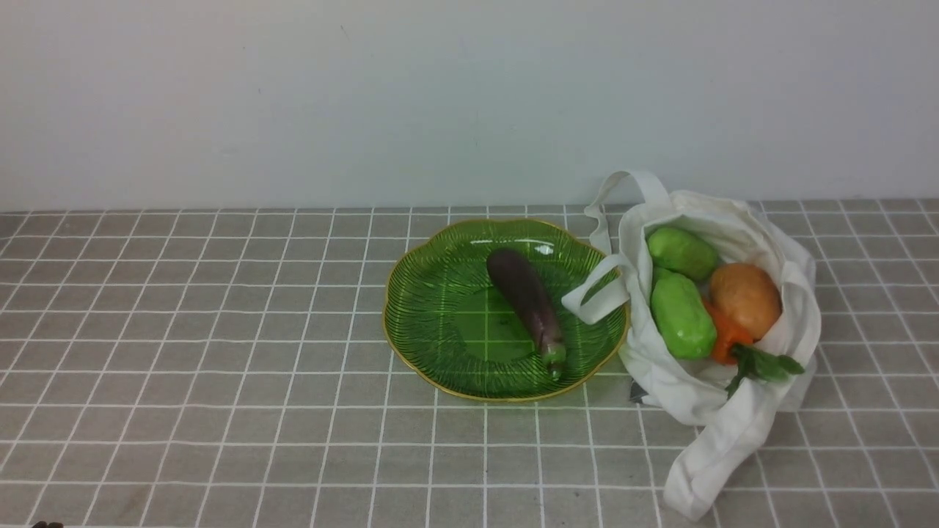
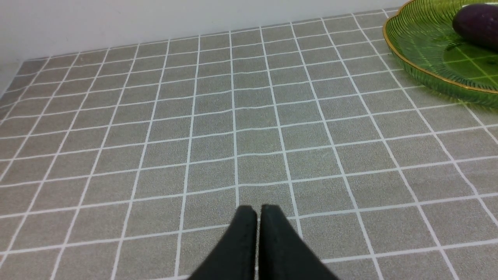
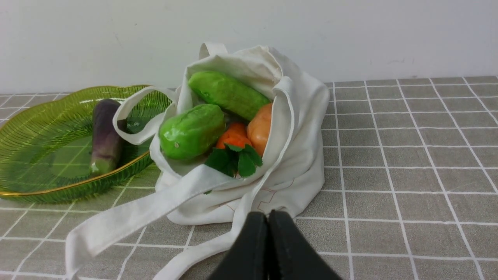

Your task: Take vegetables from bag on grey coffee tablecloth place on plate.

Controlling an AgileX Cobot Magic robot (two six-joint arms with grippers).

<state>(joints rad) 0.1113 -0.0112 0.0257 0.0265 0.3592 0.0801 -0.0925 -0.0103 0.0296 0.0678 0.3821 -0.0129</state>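
The eggplant [image 1: 530, 304] lies on the plate [image 1: 477, 323], the other vegetables [image 1: 684, 315] sit in the bag [image 1: 664, 381], and both the left claw [image 2: 258, 212] and right claw [image 3: 268, 217] are narrow and empty.

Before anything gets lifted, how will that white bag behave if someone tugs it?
The bag will probably fold and sag, since its cloth is wrinkled and its handles lie limp. The potato and other vegetables inside likely weigh it down. Its wide mouth faces sideways, so the carrot might slide out.
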